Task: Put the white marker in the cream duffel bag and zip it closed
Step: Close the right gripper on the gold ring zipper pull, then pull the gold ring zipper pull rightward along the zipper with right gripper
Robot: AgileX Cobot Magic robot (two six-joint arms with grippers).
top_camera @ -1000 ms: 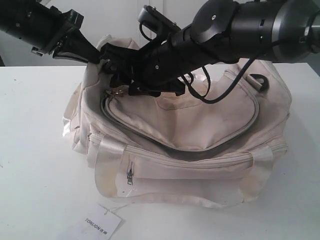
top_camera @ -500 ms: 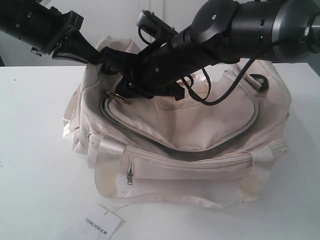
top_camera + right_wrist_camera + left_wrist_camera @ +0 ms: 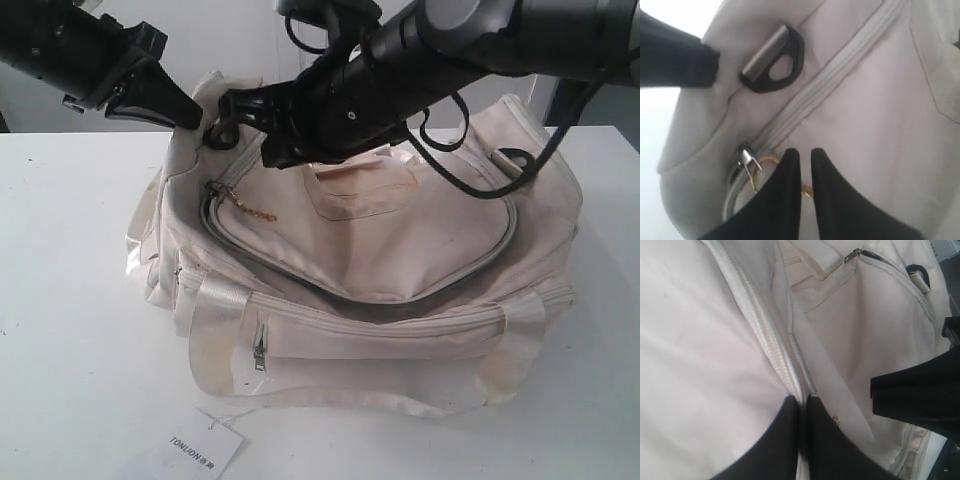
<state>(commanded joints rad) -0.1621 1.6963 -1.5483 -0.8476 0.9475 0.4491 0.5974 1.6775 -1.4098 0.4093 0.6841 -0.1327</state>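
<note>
The cream duffel bag [image 3: 400, 260] lies on the white table [image 3: 70, 300]. Its top zip stands open along the front curve, with grey lining showing. My left gripper [image 3: 197, 117] is shut on the bag's upper left end; in the left wrist view [image 3: 802, 401] it pinches the fabric edge beside the zipper tape [image 3: 765, 335]. My right gripper [image 3: 262, 158] reaches across from the right. In the right wrist view [image 3: 801, 152] it is shut above the gold ring zipper pull [image 3: 807, 191], next to the metal slider [image 3: 746, 159]. The white marker is out of view.
A paper tag printed TONLION [image 3: 205, 450] lies at the table's front edge. The bag has a front zip pocket [image 3: 330, 350] and black end rings [image 3: 517, 160] [image 3: 775, 60]. The right arm [image 3: 450, 50] spans over the bag's back.
The right gripper closed and lifted up and back, raising the arm off the bag top. The left gripper kept its hold in place.
</note>
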